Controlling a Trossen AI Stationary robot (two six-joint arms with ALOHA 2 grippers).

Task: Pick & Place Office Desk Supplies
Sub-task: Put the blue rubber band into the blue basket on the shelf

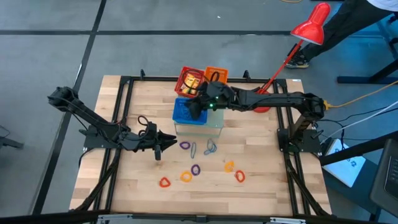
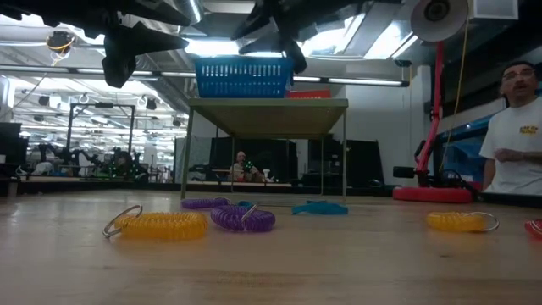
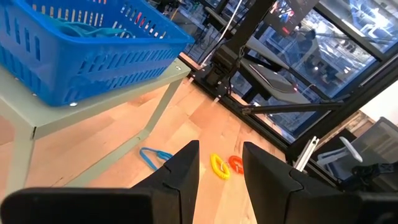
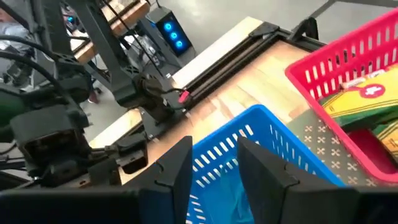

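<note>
Blue mesh basket (image 1: 189, 112), centre of the high view, stands on a small pale-green stand (image 1: 214, 126) with the right gripper (image 1: 196, 109) poised over it; in the right wrist view its fingers are slightly parted and hold nothing visible. Red basket (image 1: 191, 79) and orange basket (image 1: 216, 74) sit behind, toward the upper centre. The left gripper (image 1: 158, 149), left of centre, hangs above the wood with fingers apart and empty.

The remaining supplies lie loose on the table (image 1: 261, 180) in the lower centre: a purple loop (image 1: 185, 145), blue-grey loops (image 1: 211, 147), a second purple loop (image 1: 196, 169), orange loops (image 1: 186, 177) and (image 1: 229, 166), and red loops (image 1: 165, 182) and (image 1: 240, 176). Blue-grey material already lies inside the blue basket in the left wrist view.

Judgement: the step appears to be sorting by colour. The left gripper would do well to descend squarely over the nearest purple loop, straddling its coil, since these springy loops may roll.

No brand or writing is legible; a mark on the box in the red basket cannot be read.
</note>
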